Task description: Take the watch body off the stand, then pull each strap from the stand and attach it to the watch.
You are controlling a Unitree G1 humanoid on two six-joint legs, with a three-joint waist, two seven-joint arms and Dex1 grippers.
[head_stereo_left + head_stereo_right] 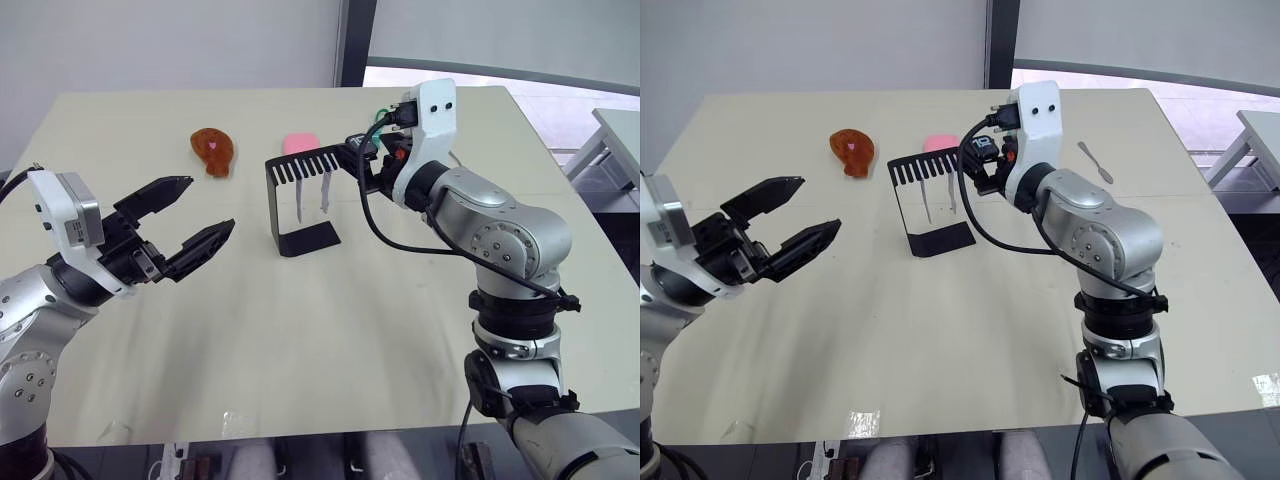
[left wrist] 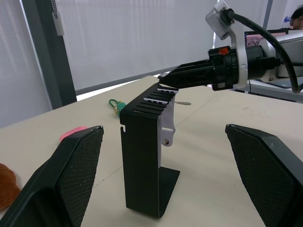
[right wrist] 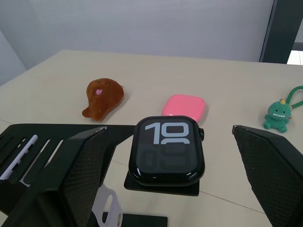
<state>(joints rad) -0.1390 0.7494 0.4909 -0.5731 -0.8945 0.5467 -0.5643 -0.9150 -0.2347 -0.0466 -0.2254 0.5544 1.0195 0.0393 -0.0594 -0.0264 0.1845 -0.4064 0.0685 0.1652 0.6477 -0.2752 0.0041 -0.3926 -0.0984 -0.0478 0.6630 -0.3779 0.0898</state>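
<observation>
Watch body (image 3: 166,150) seated flat on the end of the stand (image 1: 300,203), dark screen up with white digits, lying between the two fingers of the right claw (image 3: 166,189). Fingers spread wide to either side of it, touching neither the case nor each other; holding nothing. Left claw (image 1: 185,225) likewise wide apart and empty, hanging over bare desk (image 1: 330,330) at about 9 o'clock from the stand, well apart from it.

Two pale straps (image 1: 311,198) hanging from the comb slots of the top bar, upper ends showing in the slots on top of it and plain to see. From the head views, watch body and its digits visible beside the right claw's cable.

Brown plush toy (image 1: 213,151) at about 11 o'clock from the stand, pink case (image 1: 300,143) at 12 o'clock just behind the top bar. Green keychain figure (image 3: 278,116) at about 1 o'clock, grey spatula (image 1: 1095,161) farther off at about 2 o'clock.
</observation>
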